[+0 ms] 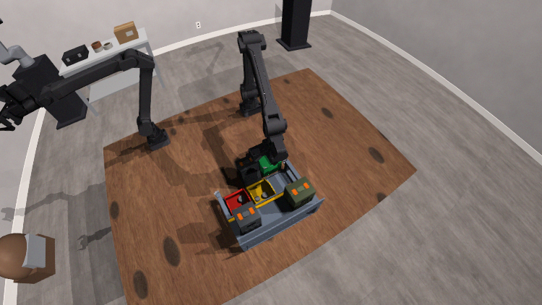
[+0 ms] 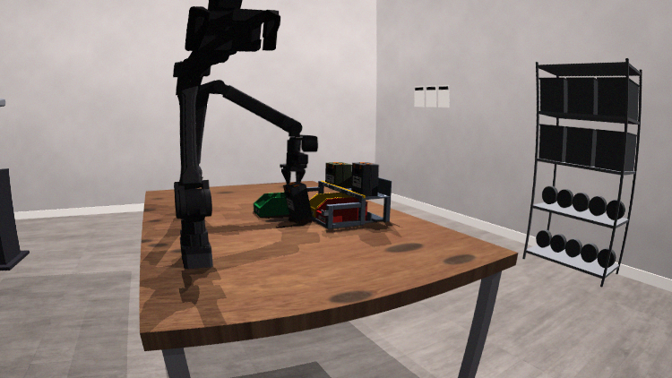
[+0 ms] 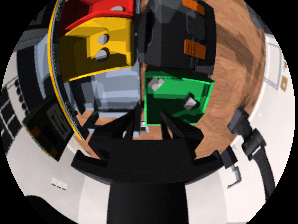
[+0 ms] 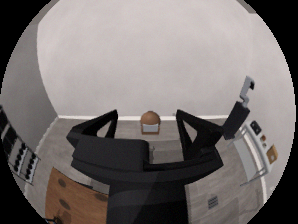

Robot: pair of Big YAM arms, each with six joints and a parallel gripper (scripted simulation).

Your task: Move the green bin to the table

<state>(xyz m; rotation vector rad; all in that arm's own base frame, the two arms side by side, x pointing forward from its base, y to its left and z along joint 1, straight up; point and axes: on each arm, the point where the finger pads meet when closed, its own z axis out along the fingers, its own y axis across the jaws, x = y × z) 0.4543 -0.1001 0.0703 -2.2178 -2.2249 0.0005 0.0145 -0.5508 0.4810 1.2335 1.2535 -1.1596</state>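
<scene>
Green bin (image 1: 268, 166) (image 2: 270, 205) (image 3: 172, 111) sits upright on the table (image 1: 341, 144) (image 2: 281, 277) (image 3: 237, 75), off the shelf (image 1: 282, 230) (image 2: 387, 210) (image 3: 117, 95), parts inside. Your left gripper (image 2: 293, 179) (image 3: 147, 113) stands partly open above, empty; your right (image 1: 6, 123) (image 2: 232, 29) (image 4: 147, 114), wide and empty. Probably only withdrawal remains.
</scene>
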